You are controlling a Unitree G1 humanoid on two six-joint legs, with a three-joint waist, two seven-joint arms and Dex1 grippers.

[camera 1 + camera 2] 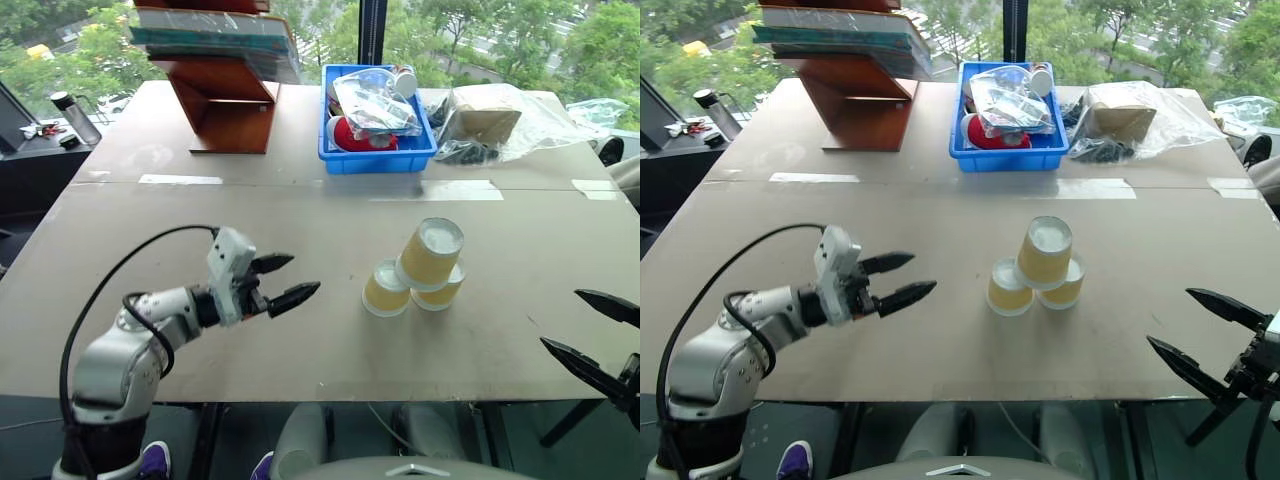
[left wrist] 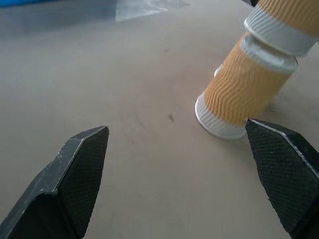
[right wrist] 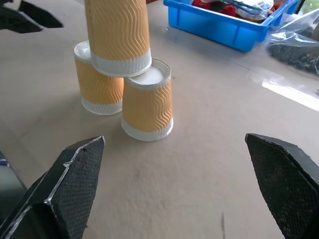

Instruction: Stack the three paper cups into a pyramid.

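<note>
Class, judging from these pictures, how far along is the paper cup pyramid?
Done: two upside-down yellow-tan paper cups stand side by side, the third cup resting across them. In hand: nothing; the left gripper and right gripper are open, apart from the cups. Left: seemingly nothing.

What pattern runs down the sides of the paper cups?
Wavy vertical ripples in yellow-tan on the paper cups, with plain white bands at the ends; clearest in the right wrist view.

Grey table (image 1: 250,340), paper cups (image 1: 425,268), blue bin (image 1: 378,158)
</note>
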